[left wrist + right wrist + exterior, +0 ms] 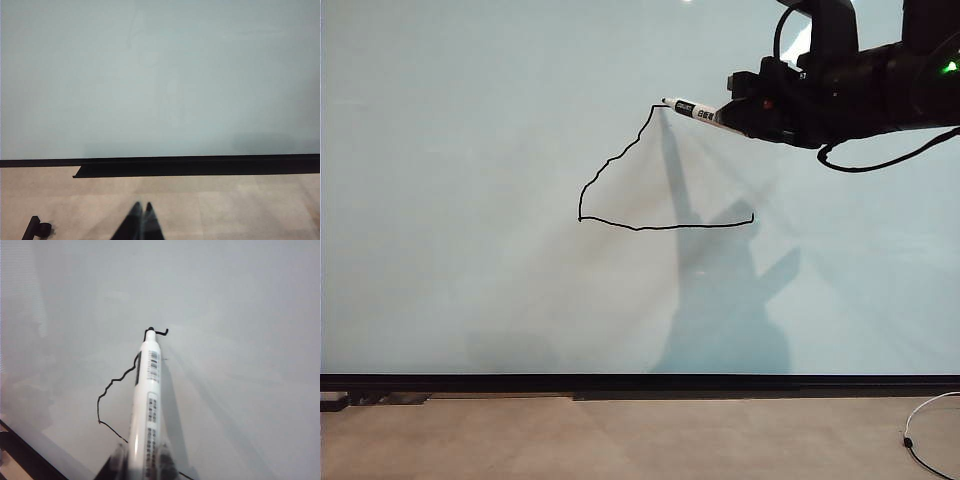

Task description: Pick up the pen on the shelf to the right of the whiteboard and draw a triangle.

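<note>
Now right gripper (732,118) clamped on pen (692,110) (tip at triangle (650,180) apex); left gripper (141,210) closed, empty.

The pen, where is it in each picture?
Exterior view: the pen is upper right of centre, held by the right gripper, tip at the triangle's top.
Left wrist view: not in it.
Right wrist view: the pen is in the lower middle, tip on the line.
Shared landmark: the whiteboard.

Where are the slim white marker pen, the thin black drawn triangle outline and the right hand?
Slim white marker pen (692,110): exterior view, on its labelled barrel.
Thin black drawn triangle outline (665,227): exterior view, on the bottom stroke.
Right hand (142,460): right wrist view, between the fingertips, shut on the pen.
</note>
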Motion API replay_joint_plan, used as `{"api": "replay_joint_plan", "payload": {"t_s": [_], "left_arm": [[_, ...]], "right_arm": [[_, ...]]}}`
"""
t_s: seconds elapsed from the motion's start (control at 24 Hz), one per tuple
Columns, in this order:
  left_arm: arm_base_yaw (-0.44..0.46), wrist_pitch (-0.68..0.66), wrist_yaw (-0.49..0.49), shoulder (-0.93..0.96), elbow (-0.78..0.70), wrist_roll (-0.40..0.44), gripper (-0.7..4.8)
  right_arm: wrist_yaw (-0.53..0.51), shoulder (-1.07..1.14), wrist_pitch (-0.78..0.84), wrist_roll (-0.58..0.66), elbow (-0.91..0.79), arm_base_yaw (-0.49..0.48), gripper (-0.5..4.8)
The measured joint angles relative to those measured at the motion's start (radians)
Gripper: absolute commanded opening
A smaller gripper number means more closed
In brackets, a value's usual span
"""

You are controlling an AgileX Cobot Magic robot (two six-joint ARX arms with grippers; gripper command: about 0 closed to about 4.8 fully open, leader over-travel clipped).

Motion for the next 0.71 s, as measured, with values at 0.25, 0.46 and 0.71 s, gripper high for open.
{"api": "replay_joint_plan", "payload": {"t_s": [0.25, 0.46, 0.71], "left_arm": [[0.000, 0.000, 0.000, 0.000, 0.000, 0.000, -0.05], [0.000, 0.000, 0.000, 0.000, 0.000, 0.000, -0.05], [0.000, 0.000, 0.000, 0.000, 0.000, 0.000, -0.05]], "right_arm": [[0.019, 0.000, 0.000, 0.000, 0.000, 0.000, -0.04], [0.037, 0.000, -0.008, 0.000, 0.000, 0.000, -0.04], [0.050, 0.000, -0.039, -0.002, 0.000, 0.000, -0.05]]}}
